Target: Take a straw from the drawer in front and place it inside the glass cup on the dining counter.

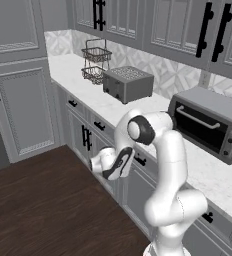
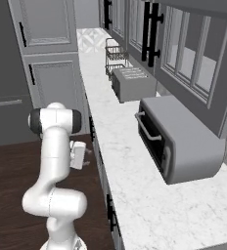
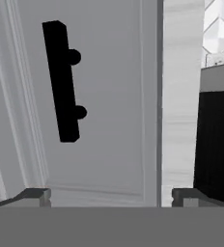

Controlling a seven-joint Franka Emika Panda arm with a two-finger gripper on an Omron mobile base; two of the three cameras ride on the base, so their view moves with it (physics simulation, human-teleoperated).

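Note:
My gripper (image 3: 111, 198) is open, its two fingertips spread wide with nothing between them. It faces the shut grey drawer (image 3: 114, 120) from a short distance. The drawer's short black bar handle (image 3: 61, 82) lies up and left of the gripper's centre line in the hand view. From the base, the gripper (image 1: 122, 167) hangs low in front of the cabinet row, at the drawer (image 1: 147, 171) just under the worktop edge. The right base view has the gripper (image 2: 86, 152) pointing at the cabinet fronts. The straw is hidden, and the glass cup and dining counter are out of view.
The marble worktop (image 1: 153, 107) above the drawer carries a toaster (image 1: 128, 82), a toaster oven (image 1: 208, 125) and a wire basket (image 1: 95, 62). Narrower drawers with black handles (image 1: 99, 126) run to the left. Dark wood floor (image 1: 43, 205) lies open behind the arm.

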